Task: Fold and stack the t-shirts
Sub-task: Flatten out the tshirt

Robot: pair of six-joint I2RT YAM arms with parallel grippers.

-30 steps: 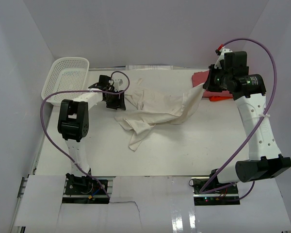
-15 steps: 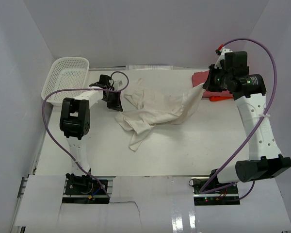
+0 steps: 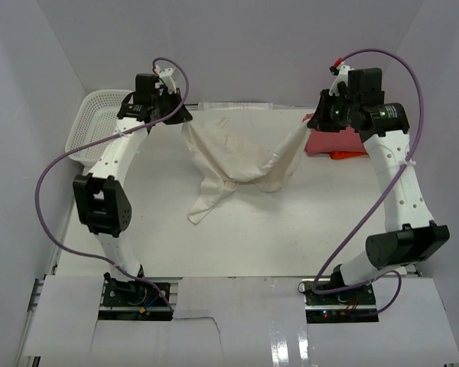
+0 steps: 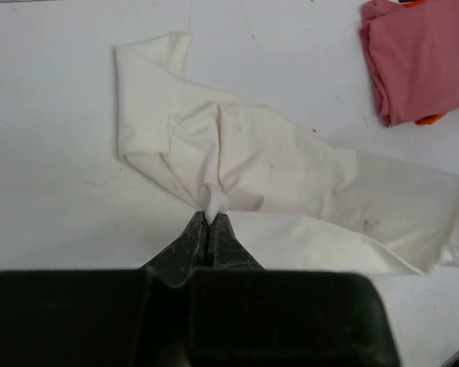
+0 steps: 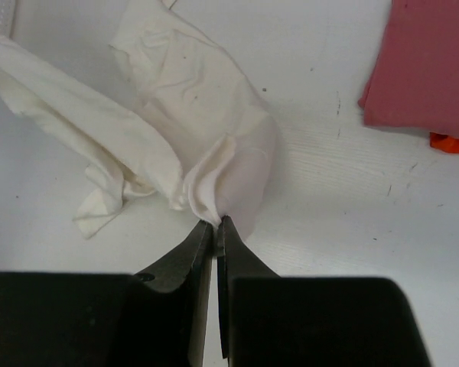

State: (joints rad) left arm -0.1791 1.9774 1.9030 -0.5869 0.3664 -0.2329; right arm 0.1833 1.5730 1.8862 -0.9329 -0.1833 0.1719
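Observation:
The cream-white t-shirt point(image 3: 241, 149) hangs between both raised arms, sagging in the middle, its lower end trailing on the table. My left gripper point(image 3: 185, 118) is shut on its left corner, a pinch of cloth showing between the tips point(image 4: 211, 216). My right gripper point(image 3: 312, 125) is shut on the right corner, the fabric bunched at the tips point(image 5: 215, 222). The cream-white t-shirt point(image 4: 237, 164) point(image 5: 176, 130) fills both wrist views. The red t-shirt point(image 3: 329, 143) lies folded at the back right, also in the left wrist view point(image 4: 417, 57) and the right wrist view point(image 5: 428, 69).
A white mesh basket point(image 3: 99, 122) stands at the back left, behind the left arm. An orange bit point(image 3: 346, 155) pokes out from under the red shirt. White walls close in the table point(image 3: 291, 229) on three sides.
The left gripper shut on the cream shirt's left corner and rose toward the back. The right arm shifted slightly too. The shirt came up off the table and now hangs between them.

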